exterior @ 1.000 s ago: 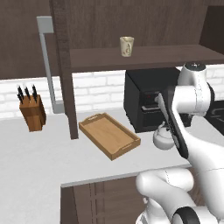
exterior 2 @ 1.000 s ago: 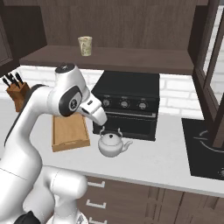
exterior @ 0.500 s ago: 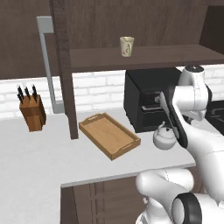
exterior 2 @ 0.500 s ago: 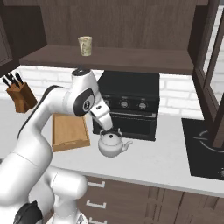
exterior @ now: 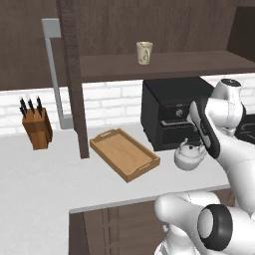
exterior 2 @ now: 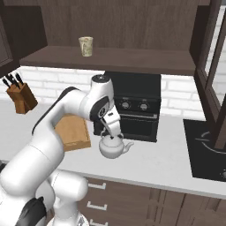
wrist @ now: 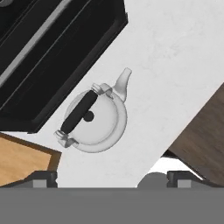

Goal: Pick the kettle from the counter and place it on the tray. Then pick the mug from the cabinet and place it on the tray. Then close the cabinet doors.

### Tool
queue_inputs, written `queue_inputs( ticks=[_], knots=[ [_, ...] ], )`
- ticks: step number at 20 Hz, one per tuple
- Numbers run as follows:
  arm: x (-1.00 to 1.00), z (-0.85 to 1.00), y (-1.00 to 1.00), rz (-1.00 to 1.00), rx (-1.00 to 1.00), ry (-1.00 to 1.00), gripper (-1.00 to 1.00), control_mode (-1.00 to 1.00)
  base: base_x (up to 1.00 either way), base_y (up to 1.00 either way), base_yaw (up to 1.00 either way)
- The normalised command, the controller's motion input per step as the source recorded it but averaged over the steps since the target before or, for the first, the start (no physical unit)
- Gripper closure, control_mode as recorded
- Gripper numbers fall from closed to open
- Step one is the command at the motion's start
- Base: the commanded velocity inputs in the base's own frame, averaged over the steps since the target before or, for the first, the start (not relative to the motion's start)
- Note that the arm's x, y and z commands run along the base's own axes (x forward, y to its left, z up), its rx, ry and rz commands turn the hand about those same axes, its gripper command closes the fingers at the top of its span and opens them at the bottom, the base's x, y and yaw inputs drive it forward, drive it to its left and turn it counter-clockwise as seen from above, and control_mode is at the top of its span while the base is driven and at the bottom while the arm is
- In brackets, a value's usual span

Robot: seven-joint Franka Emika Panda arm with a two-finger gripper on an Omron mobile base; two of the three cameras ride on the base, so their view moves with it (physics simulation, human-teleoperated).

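The silver-grey kettle (exterior: 189,157) (exterior 2: 113,147) (wrist: 94,119) stands on the white counter in front of the black oven, its dark handle upward. My gripper (exterior 2: 110,134) (wrist: 111,179) hangs straight above it, open, with nothing between the wide-apart finger tips (wrist: 41,177). The wooden tray (exterior: 124,154) (exterior 2: 73,132) lies empty on the counter, left of the kettle. The beige mug (exterior: 144,52) (exterior 2: 86,46) stands on the plank shelf of the dark cabinet (exterior: 169,65). The cabinet doors (exterior 2: 211,66) stand open; one long bar handle (exterior: 53,74) shows at the left.
The black oven (exterior: 172,117) (exterior 2: 132,106) stands right behind the kettle. A knife block (exterior: 36,127) (exterior 2: 20,95) sits at the far left by the brick wall. The cabinet's thick post (exterior: 74,99) rises beside the tray. A dark cooktop (exterior 2: 207,150) lies right.
The arm has swung to the right and lowered, bringing the open gripper from close by to just above the kettle. The kettle, tray and mug have stayed put.
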Motion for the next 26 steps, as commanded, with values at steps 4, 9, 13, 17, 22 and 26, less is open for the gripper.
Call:
queue_inputs(
  ticks=[4, 9, 13, 17, 22, 26],
  knots=[
    [0.09, -0.14, -0.04, -0.03, 0.07, 0.01, -1.00, -1.00, 0.00, 0.00, 0.00],
    [0.11, -0.18, -0.02, -0.01, 0.05, 0.01, -1.00, -1.00, 0.00, 0.00, 0.00],
    [0.19, -0.17, 0.00, -0.02, 0.04, 0.00, -1.00, -1.00, 0.00, 0.00, 0.00],
    [0.13, -0.17, 0.00, -0.01, 0.02, 0.00, -1.00, -1.00, 0.00, 0.00, 0.00],
    [0.13, -0.17, 0.00, -0.02, 0.01, 0.00, -1.00, -1.00, 0.00, 0.00, 0.00],
    [0.11, -0.17, 0.00, -0.02, 0.02, 0.01, -1.00, -1.00, 0.00, 0.00, 0.00]
  ],
)
